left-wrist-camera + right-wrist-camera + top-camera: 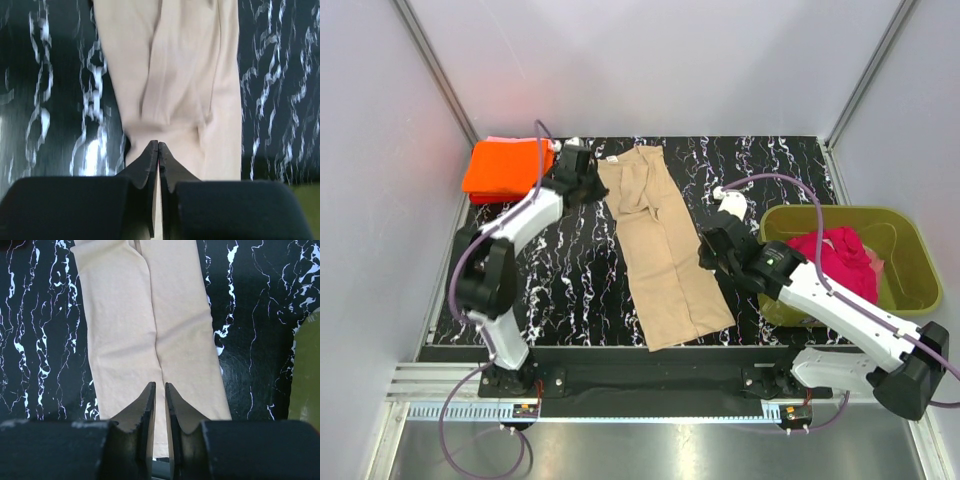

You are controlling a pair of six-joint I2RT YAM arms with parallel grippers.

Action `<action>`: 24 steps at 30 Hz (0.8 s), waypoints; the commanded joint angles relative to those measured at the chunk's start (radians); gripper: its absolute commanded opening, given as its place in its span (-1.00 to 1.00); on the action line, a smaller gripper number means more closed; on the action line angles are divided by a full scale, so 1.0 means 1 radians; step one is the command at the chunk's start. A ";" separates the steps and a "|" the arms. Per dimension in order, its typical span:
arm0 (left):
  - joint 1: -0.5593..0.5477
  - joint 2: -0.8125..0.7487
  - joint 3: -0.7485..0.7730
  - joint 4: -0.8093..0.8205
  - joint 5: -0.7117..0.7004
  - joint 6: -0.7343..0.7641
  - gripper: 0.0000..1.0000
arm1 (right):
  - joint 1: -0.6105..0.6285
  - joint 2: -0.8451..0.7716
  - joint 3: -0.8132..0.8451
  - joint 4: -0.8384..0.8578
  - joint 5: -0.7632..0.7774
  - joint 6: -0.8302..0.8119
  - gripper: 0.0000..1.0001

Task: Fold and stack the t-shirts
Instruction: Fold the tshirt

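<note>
While black desk (pixel 560 280) shows on both sides of the tan shirt (pixel 665 255), walls (pixel 380 200) hem it left, right and behind. I see that shirt mid-desk as a long strip running far-left to near-right. Left jaws are clenched at its far end, any pinched cloth hidden; right jaws stand slightly parted over its right edge, nothing visibly between them.

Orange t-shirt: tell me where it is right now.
In the top external view, the orange t-shirt lies folded at the far-left corner of the table, left of the long tan t-shirt spread along the middle.
</note>
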State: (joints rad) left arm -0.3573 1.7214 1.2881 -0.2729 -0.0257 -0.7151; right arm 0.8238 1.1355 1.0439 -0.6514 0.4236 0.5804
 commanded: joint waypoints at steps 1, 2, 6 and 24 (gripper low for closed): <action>0.037 0.203 0.166 0.015 0.056 0.072 -0.92 | 0.006 0.006 0.001 0.070 -0.022 -0.002 -0.61; 0.043 0.246 0.250 0.005 0.078 0.077 -0.92 | 0.006 0.007 -0.001 0.078 -0.026 -0.005 -0.61; 0.055 0.426 0.425 -0.020 0.121 0.089 -0.94 | 0.006 0.003 -0.015 0.137 -0.052 -0.028 -0.61; 0.081 0.990 1.094 -0.118 0.317 0.028 -0.80 | 0.005 0.093 0.008 0.266 0.053 -0.148 -0.51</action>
State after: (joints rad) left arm -0.2810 2.6434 2.2940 -0.3717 0.2104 -0.6582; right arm 0.8238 1.1934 1.0222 -0.4313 0.4221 0.4694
